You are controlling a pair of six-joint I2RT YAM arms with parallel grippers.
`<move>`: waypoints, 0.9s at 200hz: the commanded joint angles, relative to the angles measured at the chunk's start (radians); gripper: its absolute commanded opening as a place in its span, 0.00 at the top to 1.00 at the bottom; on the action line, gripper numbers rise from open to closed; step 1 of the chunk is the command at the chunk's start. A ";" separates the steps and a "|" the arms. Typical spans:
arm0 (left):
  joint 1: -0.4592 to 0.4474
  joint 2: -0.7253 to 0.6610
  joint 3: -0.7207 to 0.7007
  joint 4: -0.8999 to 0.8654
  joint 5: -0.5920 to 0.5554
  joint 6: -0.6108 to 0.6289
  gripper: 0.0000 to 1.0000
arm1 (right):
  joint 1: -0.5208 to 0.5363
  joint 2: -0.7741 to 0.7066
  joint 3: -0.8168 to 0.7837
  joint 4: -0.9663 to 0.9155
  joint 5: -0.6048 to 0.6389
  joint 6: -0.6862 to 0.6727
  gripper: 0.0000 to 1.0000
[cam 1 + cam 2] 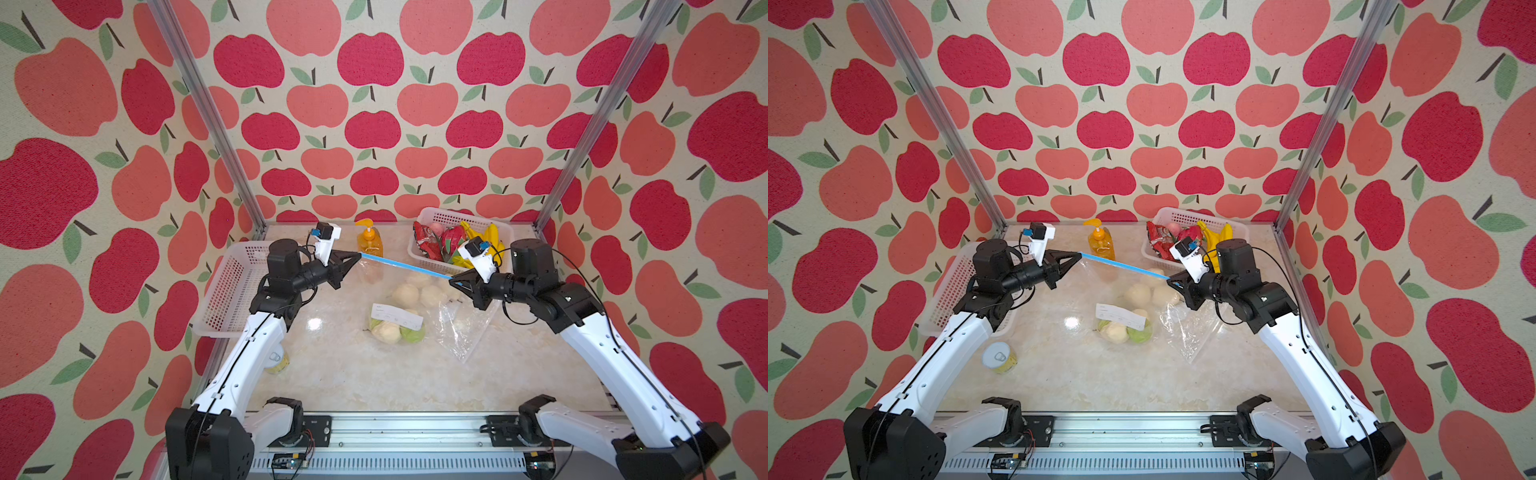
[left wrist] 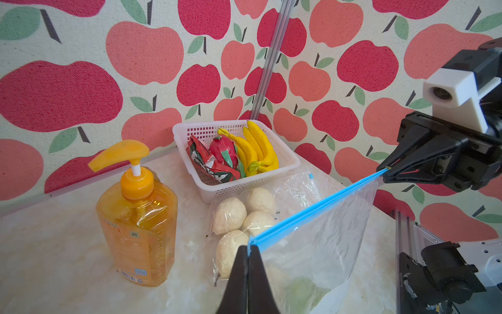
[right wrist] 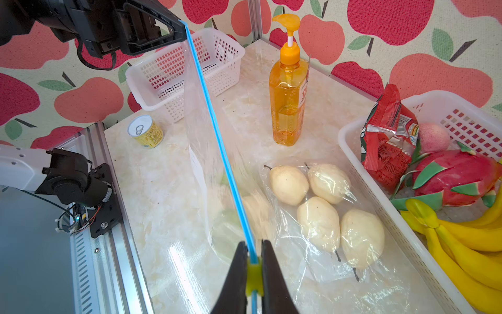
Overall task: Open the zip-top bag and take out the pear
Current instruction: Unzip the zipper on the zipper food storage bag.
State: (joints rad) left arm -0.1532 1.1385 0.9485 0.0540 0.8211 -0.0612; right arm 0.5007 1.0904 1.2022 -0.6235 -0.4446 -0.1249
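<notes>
Both grippers are clenched on the blue zip strip [image 1: 405,265], which runs taut between them. The left gripper [image 2: 247,250] pinches one end, and the right gripper [image 3: 254,261] clamps the yellow slider [image 3: 254,274] at the other. The clear bag [image 2: 320,244] hangs beneath the strip, between the two grippers. The pear [image 1: 388,332] lies low inside it, below the strip and on the arm-base side. Beyond the strip lie four bagged pears [image 3: 320,220], and farther off stands a soap bottle [image 3: 289,100].

White arm links [image 1: 257,345], black joints [image 1: 284,262], cables [image 1: 519,323], black fingers [image 2: 236,277]
</notes>
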 commanded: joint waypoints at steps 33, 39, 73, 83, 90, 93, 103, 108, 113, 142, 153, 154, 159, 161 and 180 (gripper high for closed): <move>-0.025 0.018 -0.016 0.040 0.076 0.155 1.00 | 0.004 -0.035 0.020 -0.076 -0.086 -0.072 0.37; -0.039 0.024 -0.014 0.033 0.103 0.179 1.00 | 0.011 -0.030 0.032 -0.084 -0.089 -0.086 0.37; -0.093 0.043 -0.005 -0.011 0.154 0.274 1.00 | 0.063 0.002 0.118 -0.123 -0.066 -0.135 0.40; -0.103 0.042 -0.004 -0.022 0.162 0.297 1.00 | 0.087 0.019 0.140 -0.135 -0.059 -0.145 0.42; -0.113 0.040 -0.005 -0.033 0.170 0.322 1.00 | 0.102 0.033 0.155 -0.142 -0.060 -0.138 0.43; -0.118 0.038 -0.006 -0.037 0.174 0.331 1.00 | 0.110 0.041 0.161 -0.143 -0.060 -0.131 0.45; -0.135 0.034 -0.012 -0.045 0.182 0.362 1.00 | 0.130 0.061 0.180 -0.139 -0.059 -0.090 0.51; -0.143 0.032 -0.018 -0.045 0.182 0.371 1.00 | 0.140 0.071 0.185 -0.136 -0.056 -0.066 0.55; -0.150 0.030 -0.020 -0.044 0.181 0.380 1.00 | 0.151 0.078 0.190 -0.132 -0.052 -0.037 0.57; -0.165 0.038 -0.013 -0.061 0.186 0.393 1.00 | 0.244 0.091 0.176 -0.128 0.065 0.088 0.50; -0.166 0.042 -0.008 -0.064 0.188 0.394 1.00 | 0.268 0.102 0.174 -0.145 0.130 0.137 0.50; -0.166 0.042 -0.008 -0.064 0.188 0.393 1.00 | 0.269 0.104 0.175 -0.147 0.134 0.141 0.50; -0.166 0.043 -0.006 -0.068 0.187 0.393 1.00 | 0.273 0.111 0.177 -0.156 0.140 0.160 0.52; -0.167 0.043 -0.005 -0.069 0.187 0.393 1.00 | 0.274 0.113 0.179 -0.159 0.139 0.170 0.53; -0.169 0.044 0.000 -0.078 0.181 0.397 1.00 | 0.283 0.124 0.175 -0.166 0.095 0.220 0.63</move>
State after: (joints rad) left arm -0.3187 1.1786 0.9409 0.0074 0.9813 0.3058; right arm 0.7727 1.2018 1.3705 -0.7486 -0.3756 -0.0269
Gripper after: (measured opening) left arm 0.053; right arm 0.412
